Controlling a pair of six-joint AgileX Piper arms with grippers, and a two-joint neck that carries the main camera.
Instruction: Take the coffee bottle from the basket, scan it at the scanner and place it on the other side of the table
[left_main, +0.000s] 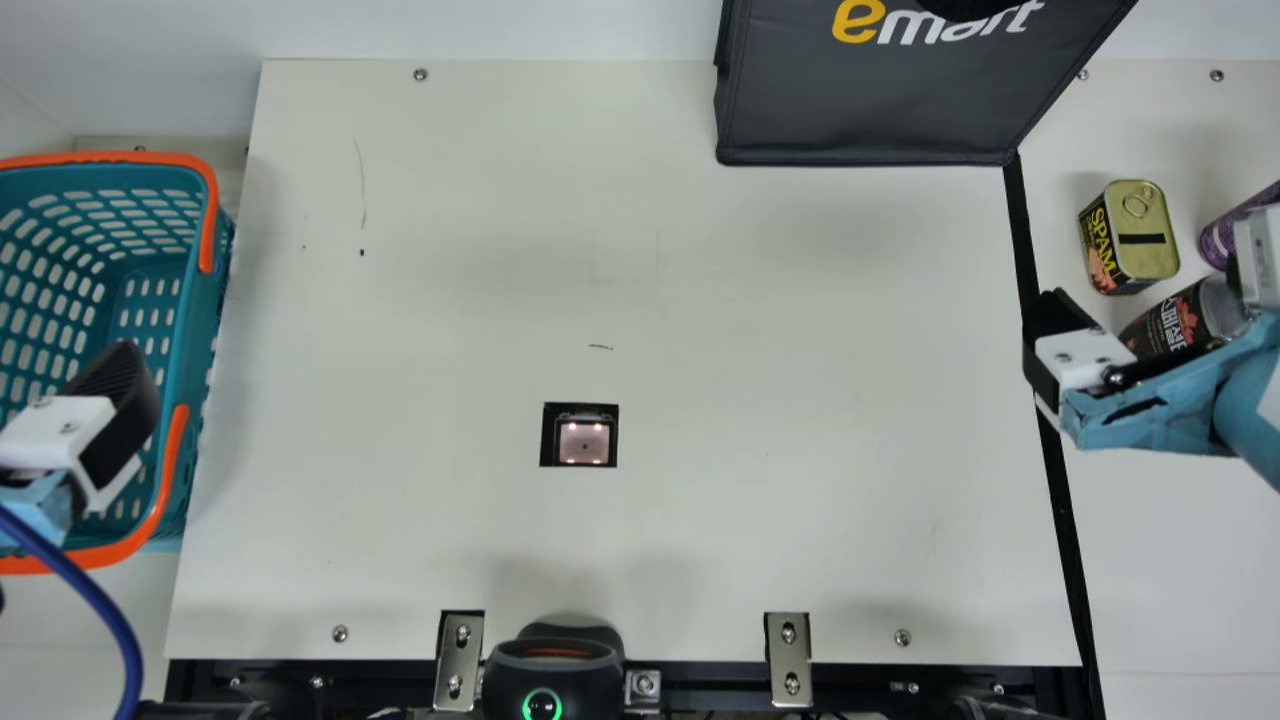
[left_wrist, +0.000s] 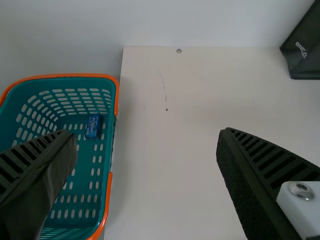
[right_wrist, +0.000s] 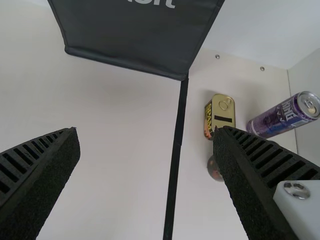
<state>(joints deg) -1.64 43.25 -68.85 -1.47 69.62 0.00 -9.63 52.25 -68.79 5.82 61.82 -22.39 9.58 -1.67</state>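
The cream rectangular table (left_main: 700, 350) spans the main view, and the task on it appears to be at its closing step. The teal slotted plastic basket (left_main: 200, 300) with orange handles is at the left edge; the black fabric bag (left_main: 870, 110) at the upper right carries large yellow and white lettering. Left gripper (left_wrist: 146, 136): fingers wide apart, nothing between them, positioned over the basket. Right gripper (right_wrist: 147, 132): fingers wide apart, nothing between them, beside the goods at the right. The purple cylindrical can (right_wrist: 280, 120) bears white print. The dark cylindrical bottle with a grey end (left_main: 1165, 325), judged to be the coffee bottle, is at the right edge of the main view, with pale print and a red figure on its label; upright or tilted cannot be told. The gold rectangular tin (left_main: 1140, 230) beside it has yellow print on a dark label. The small blue packet (left_wrist: 93, 126) inside the basket shows pale print. The square lit scanner window (left_main: 584, 442) is at lower centre. Next move: withdraw the right gripper without tipping the bottle.
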